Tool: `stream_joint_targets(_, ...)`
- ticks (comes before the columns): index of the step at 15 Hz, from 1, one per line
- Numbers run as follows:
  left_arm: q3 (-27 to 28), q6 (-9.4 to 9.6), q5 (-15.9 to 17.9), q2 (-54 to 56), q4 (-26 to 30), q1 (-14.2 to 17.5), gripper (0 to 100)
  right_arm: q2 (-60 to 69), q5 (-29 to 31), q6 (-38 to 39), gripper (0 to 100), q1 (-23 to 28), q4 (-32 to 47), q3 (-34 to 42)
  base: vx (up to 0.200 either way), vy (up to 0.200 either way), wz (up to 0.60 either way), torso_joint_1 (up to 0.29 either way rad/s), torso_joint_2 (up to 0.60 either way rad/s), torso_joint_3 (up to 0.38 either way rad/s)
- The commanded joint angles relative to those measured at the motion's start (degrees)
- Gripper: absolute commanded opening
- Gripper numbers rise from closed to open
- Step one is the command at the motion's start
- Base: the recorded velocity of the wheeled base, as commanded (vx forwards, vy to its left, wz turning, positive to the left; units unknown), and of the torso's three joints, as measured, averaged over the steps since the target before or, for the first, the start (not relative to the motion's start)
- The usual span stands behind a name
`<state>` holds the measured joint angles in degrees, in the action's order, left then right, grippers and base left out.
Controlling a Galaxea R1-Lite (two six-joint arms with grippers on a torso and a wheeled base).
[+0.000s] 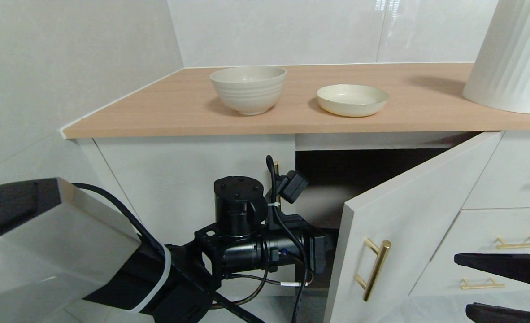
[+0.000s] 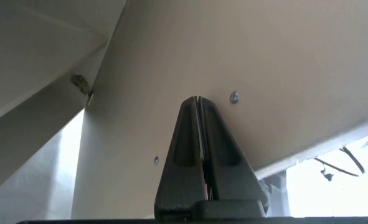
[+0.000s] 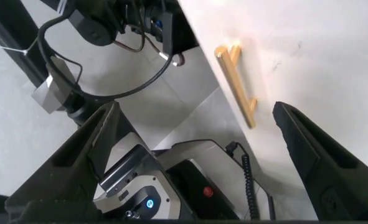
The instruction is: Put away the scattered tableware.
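A deep cream bowl (image 1: 248,89) and a shallow cream dish (image 1: 352,99) stand side by side on the wooden countertop (image 1: 157,112). Below them a white cabinet door (image 1: 404,211) with a gold handle (image 1: 375,269) stands ajar. My left arm reaches low into the cabinet opening. Its gripper (image 2: 197,102) is shut with nothing in it, its tips close to the inner face of the door (image 2: 264,56). My right gripper (image 1: 502,287) hangs open at the lower right, in front of the door's outer face (image 3: 308,43) and just right of the handle (image 3: 236,87).
A tall white ribbed container (image 1: 516,54) stands on the counter's right end. Drawers with gold handles (image 1: 520,243) lie right of the open door. A tiled wall closes the counter at the left and back. The cabinet interior (image 1: 359,166) is dark.
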<state>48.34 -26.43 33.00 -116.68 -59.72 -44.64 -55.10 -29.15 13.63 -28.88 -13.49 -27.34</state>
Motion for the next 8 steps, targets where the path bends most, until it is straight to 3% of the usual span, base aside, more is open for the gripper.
stream_joint_targets(1,1.8,-0.03,0.2,-2.6,0.0,-0.1,0,-0.2,0.0,0.0,100,0.0,0.0,0.0,-0.2,0.0,0.0,0.007,0.0,0.002)
stream_joint_targets(5,7.8,-0.11,0.2,-4.8,4.8,-1.0,0,1.4,-0.1,0.0,100,0.0,0.0,0.0,0.0,0.0,0.0,0.0,0.0,0.0)
stream_joint_targets(8,9.2,-0.11,0.2,-5.3,7.1,-1.2,0,2.2,-0.1,-0.1,100,0.0,0.0,0.0,0.0,0.0,0.0,0.0,0.0,0.0)
